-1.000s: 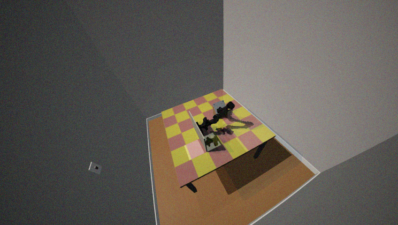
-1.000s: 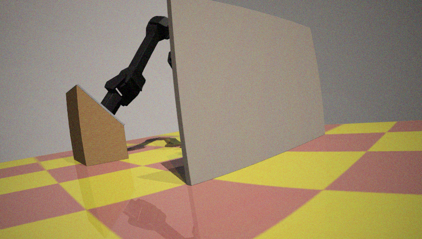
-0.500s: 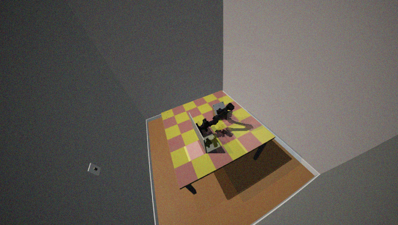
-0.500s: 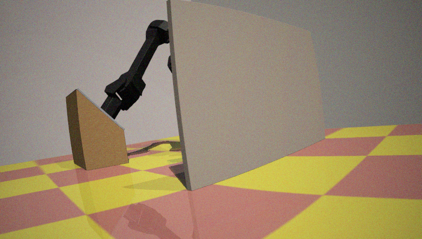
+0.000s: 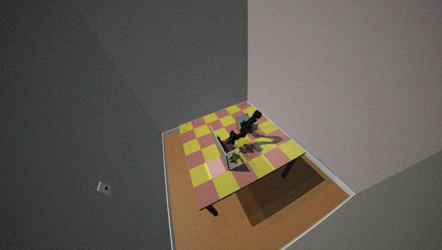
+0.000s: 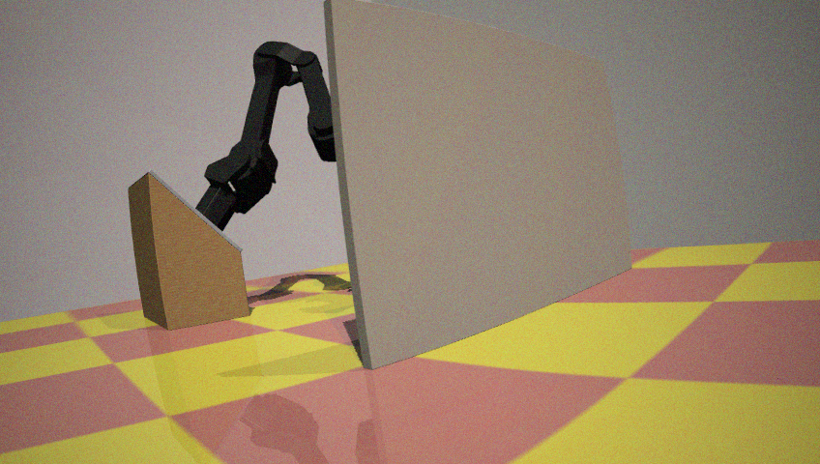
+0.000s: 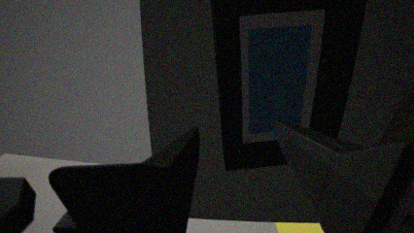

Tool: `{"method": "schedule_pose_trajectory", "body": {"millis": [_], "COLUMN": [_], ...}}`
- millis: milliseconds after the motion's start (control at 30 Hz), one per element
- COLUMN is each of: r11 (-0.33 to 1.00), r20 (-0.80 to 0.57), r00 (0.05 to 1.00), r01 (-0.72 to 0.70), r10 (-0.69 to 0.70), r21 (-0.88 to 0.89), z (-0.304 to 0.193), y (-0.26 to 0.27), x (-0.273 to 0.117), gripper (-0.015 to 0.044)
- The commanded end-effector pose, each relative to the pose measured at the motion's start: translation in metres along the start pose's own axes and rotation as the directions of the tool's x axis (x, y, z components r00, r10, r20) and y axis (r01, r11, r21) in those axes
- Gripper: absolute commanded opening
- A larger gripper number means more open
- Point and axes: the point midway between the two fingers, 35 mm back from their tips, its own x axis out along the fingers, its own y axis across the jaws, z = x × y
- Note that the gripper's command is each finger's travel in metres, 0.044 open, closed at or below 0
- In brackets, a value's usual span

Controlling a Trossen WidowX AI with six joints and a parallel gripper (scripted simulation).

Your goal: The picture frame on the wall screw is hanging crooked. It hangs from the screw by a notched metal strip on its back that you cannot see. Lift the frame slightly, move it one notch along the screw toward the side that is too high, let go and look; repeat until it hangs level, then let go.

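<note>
A black picture frame with a pale inner border and a blue panel [image 5: 220, 142] [image 7: 228, 73] hangs against an upright grey wall board [image 5: 213, 131] [image 6: 477, 184] [image 7: 180, 73], facing a black six-joint robot arm [image 5: 247, 126] [image 6: 261, 109]; its black two-fingered gripper [image 5: 229, 139] [image 7: 237, 126] stands open, holding nothing, and is hidden behind the board in the exterior view. The frame is off the tool and apparently on its support, though the screw is out of sight; any notch shifts completed cannot be counted, and the dark, angled wrist view leaves level unconfirmed. A look at the tilt appears due, with another lift and shift needed only if crooked; the frame lies beyond the fingertips, mostly toward the wrist view's right, the right finger overlapping its lower part in sight, contact unclear.
</note>
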Motion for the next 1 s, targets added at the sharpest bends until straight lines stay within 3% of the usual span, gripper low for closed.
{"method": "schedule_pose_trajectory", "body": {"millis": [0,200,567,967], "r11": [0.995,0.992,0.969,0.967], "r20": [0.006,0.000,0.010,0.012], "r00": [1.000,1.000,1.000,1.000], "r01": [-0.002,-0.002,0.005,0.007], "r10": [0.002,0.002,-0.002,-0.004], "r21": [-0.104,-0.123,-0.247,-0.254], "z": [0.005,0.002,-0.003,-0.001], "y": [-0.003,-0.002,0.031,0.033], "x": [-0.030,-0.041,-0.122,-0.126], "gripper": [0.0260,0.0260,0.0260,0.0260]}}
